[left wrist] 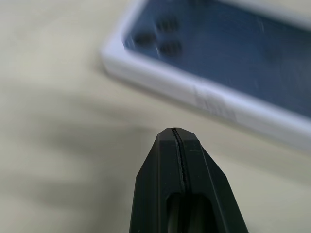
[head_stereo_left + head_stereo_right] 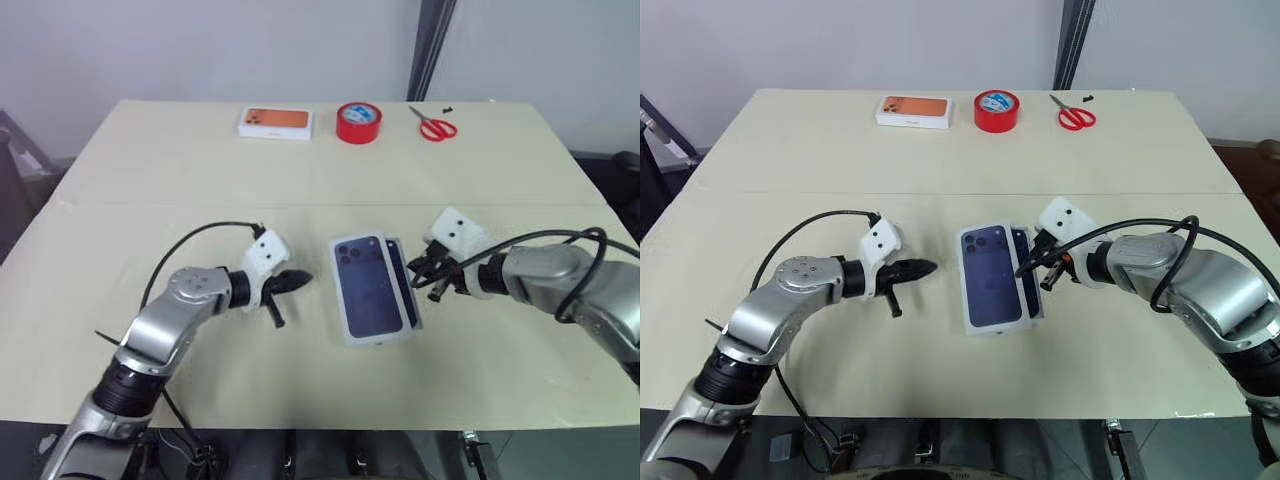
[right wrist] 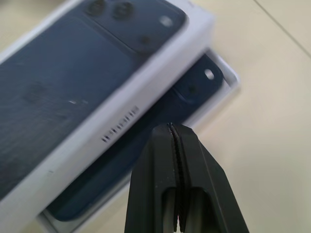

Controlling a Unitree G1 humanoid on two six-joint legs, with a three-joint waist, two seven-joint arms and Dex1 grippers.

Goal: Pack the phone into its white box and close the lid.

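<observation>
Lab-like test room, plain cream table (image 2: 180, 170) against bare pale wall (image 2: 200, 50), red tape roll (image 2: 358, 122), red-handled scissors (image 2: 433, 125), orange-topped box (image 2: 275, 122) along far edge

Lid (image 2: 990, 275) showing white walls, dark navy top printed with phone picture and camera dots. Side of lid carrying row of small grey marks. Phone (image 3: 194, 90) showing dark navy-blue under lid, lying in white box (image 3: 228, 73). Table (image 2: 200, 170) looking pale beige. Closed box (image 2: 275, 122) showing orange top, white sides. Tape roll (image 2: 358, 122) showing bright red. Scissors (image 2: 436, 126) showing red handles. Left gripper (image 2: 300, 280) and right gripper (image 2: 1025, 270) showing black fingers, white mounts.
</observation>
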